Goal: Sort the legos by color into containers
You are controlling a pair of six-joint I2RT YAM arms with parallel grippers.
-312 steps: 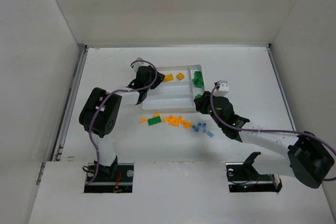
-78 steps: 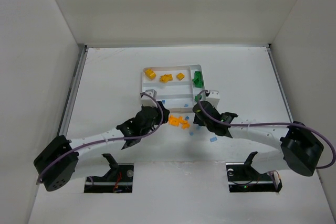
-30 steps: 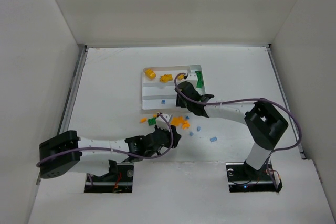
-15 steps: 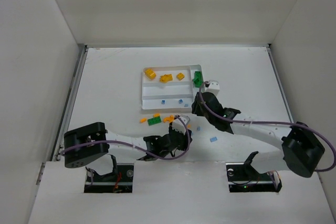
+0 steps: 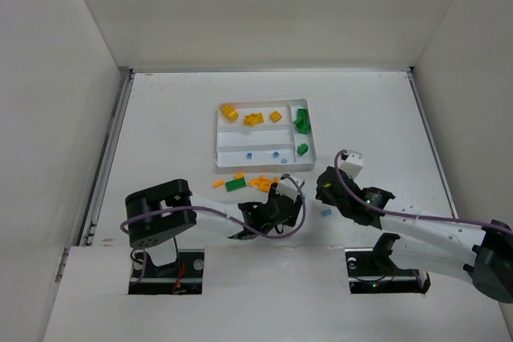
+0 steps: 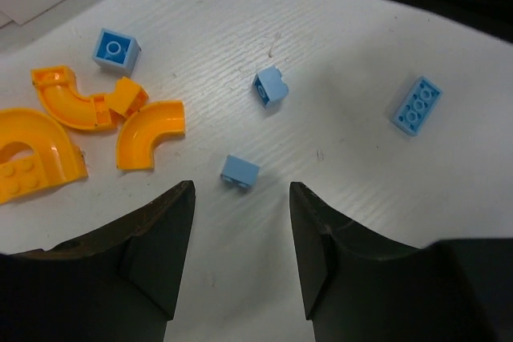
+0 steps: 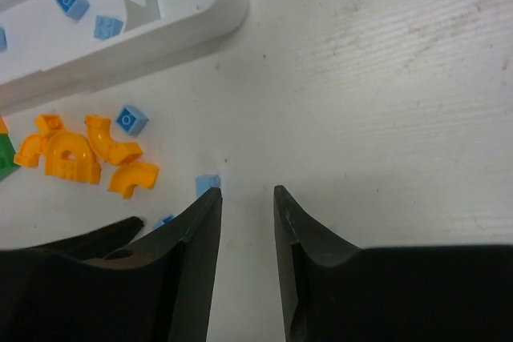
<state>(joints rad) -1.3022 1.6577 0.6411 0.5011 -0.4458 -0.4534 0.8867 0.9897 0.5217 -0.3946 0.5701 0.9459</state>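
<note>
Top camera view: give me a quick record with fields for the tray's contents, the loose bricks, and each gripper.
tray: yellow and orange bricks in far section; pale blue bricks in near section; green bricks in narrow side section
loose beside tray: orange pieces, one green brick, long blue brick
left gripper: open, empty, just short of a small blue brick
right gripper: open, empty

You have one white tray (image 5: 216, 138). On the table (image 5: 160, 118), the left wrist view shows you four pale blue bricks (image 6: 270, 86) and four orange pieces (image 6: 151, 130). You can count one green brick (image 5: 236, 186) outside the tray and one yellow brick (image 5: 229, 111) in its far left corner
</note>
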